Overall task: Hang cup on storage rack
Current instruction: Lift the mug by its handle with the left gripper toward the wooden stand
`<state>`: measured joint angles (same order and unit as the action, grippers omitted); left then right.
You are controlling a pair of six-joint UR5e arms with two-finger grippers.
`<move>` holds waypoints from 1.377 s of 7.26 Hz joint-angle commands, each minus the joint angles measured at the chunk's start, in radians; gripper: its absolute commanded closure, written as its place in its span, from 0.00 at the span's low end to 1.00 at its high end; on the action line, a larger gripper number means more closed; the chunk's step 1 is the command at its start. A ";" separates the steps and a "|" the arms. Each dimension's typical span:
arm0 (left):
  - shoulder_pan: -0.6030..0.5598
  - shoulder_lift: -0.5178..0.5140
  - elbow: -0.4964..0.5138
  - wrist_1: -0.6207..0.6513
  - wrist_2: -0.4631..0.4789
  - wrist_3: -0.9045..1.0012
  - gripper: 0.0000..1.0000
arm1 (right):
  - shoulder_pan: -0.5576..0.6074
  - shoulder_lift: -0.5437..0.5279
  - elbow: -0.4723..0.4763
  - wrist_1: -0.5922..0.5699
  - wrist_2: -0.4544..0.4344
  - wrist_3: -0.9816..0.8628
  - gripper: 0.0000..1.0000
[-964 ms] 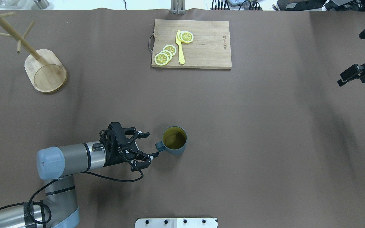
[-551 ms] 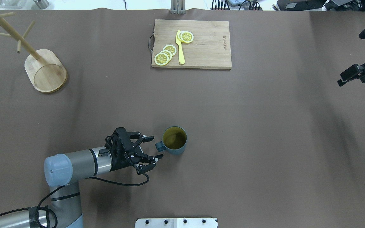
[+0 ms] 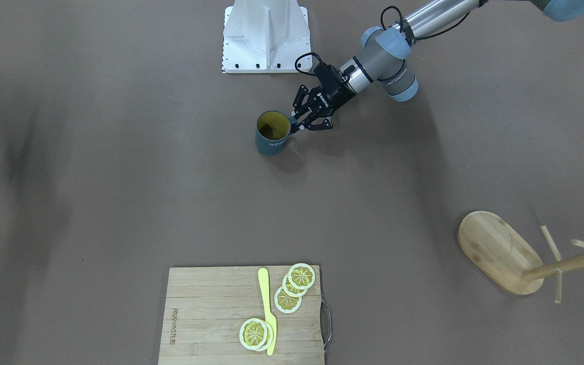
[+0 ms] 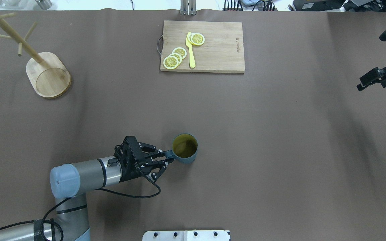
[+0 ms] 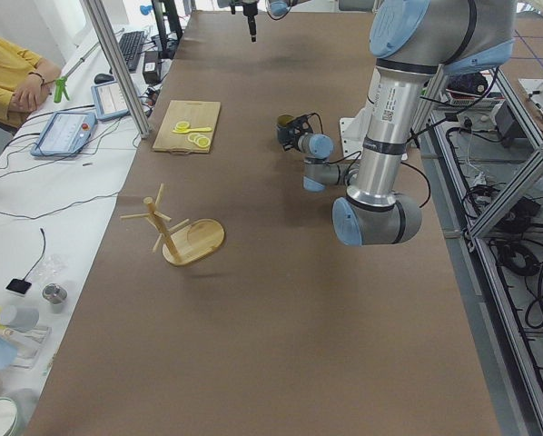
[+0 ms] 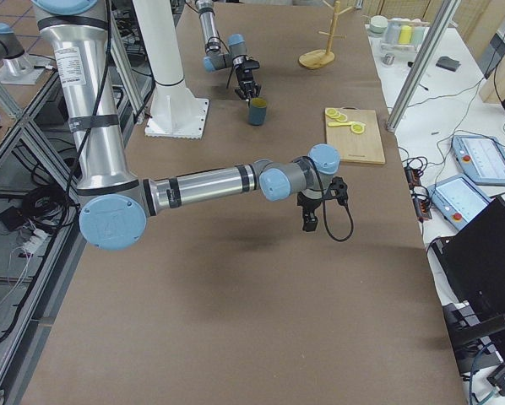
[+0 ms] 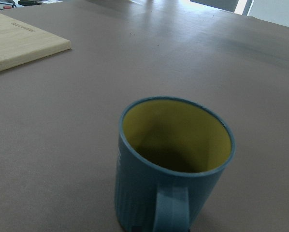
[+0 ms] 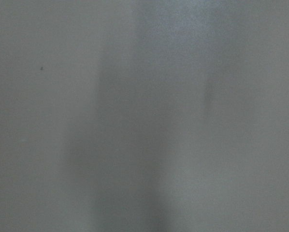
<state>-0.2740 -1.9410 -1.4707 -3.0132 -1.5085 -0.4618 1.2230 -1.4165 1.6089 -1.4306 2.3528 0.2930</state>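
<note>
The dark blue-grey cup (image 4: 184,149) with a yellow inside stands upright on the brown table, its handle towards my left arm. It also shows in the front view (image 3: 271,133) and fills the left wrist view (image 7: 173,159). My left gripper (image 4: 167,157) lies low and slants downward, its fingers closed on the cup's handle; it also shows in the front view (image 3: 294,125). The bamboo storage rack (image 4: 47,75) stands at the far left, apart from the cup, its pegs bare. My right gripper (image 4: 364,83) hangs over the table's right edge; I cannot tell whether it is open or shut.
A wooden cutting board (image 4: 203,47) with lemon slices and a yellow knife lies at the far middle. The robot's white base plate (image 4: 186,235) sits at the near edge. A person sits beyond the table's far side (image 5: 13,77).
My left gripper has moved right to the cup and its fingers have closed from wide open onto the handle. The cup and the right arm have not moved.
</note>
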 commanded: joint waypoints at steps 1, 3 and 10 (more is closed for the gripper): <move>-0.014 0.013 -0.016 -0.012 -0.002 -0.084 1.00 | 0.010 -0.001 0.000 0.018 -0.001 0.000 0.00; -0.066 0.066 -0.025 -0.121 -0.001 -0.248 1.00 | 0.024 -0.001 0.002 0.019 -0.006 -0.009 0.00; -0.564 0.135 0.019 -0.325 -0.147 -1.350 1.00 | 0.026 0.010 -0.001 0.048 -0.049 -0.002 0.00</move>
<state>-0.6751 -1.8159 -1.4793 -3.3399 -1.4986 -1.6040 1.2489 -1.4148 1.6077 -1.3835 2.3175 0.2908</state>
